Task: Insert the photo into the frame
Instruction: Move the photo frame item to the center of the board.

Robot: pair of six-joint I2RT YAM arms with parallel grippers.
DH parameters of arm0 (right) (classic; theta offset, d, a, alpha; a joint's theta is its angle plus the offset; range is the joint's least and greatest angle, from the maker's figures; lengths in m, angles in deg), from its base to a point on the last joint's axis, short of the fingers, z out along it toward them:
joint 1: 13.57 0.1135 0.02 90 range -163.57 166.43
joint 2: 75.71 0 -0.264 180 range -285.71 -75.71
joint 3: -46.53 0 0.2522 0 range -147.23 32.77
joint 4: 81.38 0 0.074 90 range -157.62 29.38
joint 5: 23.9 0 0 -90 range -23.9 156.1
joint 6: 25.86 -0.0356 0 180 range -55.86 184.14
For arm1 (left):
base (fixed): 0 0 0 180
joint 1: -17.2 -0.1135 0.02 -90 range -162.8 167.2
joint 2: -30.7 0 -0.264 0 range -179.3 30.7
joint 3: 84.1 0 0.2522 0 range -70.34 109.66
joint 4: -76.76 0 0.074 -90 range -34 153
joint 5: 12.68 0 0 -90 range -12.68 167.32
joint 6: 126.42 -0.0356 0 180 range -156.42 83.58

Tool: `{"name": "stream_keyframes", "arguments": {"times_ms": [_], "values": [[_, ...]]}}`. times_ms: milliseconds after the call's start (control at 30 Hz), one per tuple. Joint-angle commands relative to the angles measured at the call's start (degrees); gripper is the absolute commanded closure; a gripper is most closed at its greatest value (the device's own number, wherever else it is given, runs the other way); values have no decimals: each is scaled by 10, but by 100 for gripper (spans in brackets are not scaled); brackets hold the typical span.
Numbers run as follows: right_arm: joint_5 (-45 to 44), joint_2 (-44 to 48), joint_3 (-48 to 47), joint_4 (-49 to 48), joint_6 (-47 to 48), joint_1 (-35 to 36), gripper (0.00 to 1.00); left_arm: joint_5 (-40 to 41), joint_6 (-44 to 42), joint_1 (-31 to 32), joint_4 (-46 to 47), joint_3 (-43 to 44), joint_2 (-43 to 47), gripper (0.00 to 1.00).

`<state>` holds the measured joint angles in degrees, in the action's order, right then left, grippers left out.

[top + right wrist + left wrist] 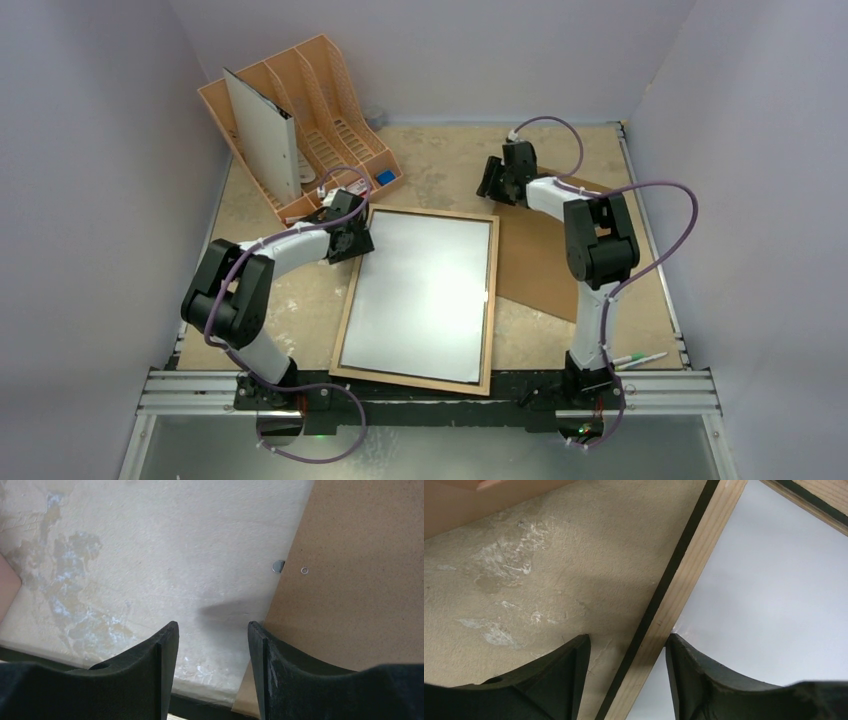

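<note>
The frame [350, 300] lies flat mid-table, light wood face up. A white sheet [420, 295] fills it, like the photo's white reverse; no printed side shows. My left gripper [360, 243] is open at the frame's far left corner. In the left wrist view it [626, 640] straddles the wooden rim [684, 580], one finger over the table, the other over the white sheet [774, 590]. My right gripper [490, 188] is open and empty at the back. In the right wrist view it [212, 626] hovers at the edge of the brown backing board [360, 570].
The backing board [535, 270] lies partly under the frame's right side. An orange file organizer [330, 110] at the back left holds an upright white board [262, 135]. A small blue item [385, 178] sits at its front. Pens [635, 358] lie near the right arm's base.
</note>
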<state>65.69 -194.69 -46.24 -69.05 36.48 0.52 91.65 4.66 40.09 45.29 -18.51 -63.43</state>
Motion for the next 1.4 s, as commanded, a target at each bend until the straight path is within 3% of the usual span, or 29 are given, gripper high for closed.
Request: {"name": "stream_keyframes", "arguments": {"times_ms": [0,567,767,1133,1267,1367], "values": [[-37,-20,31,110,21,-18,43,38,15,-7,-15,-4,3,44],[-109,23,90,121,16,-94,45,62,27,-15,-38,-4,50,43],[-101,94,98,104,-11,-96,44,27,6,-15,-37,22,73,40],[-145,255,170,124,-114,-127,28,-25,-25,-2,-47,78,118,34],[-148,327,223,147,-153,-156,10,-64,-52,30,-14,114,98,33],[-160,373,271,174,-182,-199,4,-108,-73,63,12,168,53,32]]}}
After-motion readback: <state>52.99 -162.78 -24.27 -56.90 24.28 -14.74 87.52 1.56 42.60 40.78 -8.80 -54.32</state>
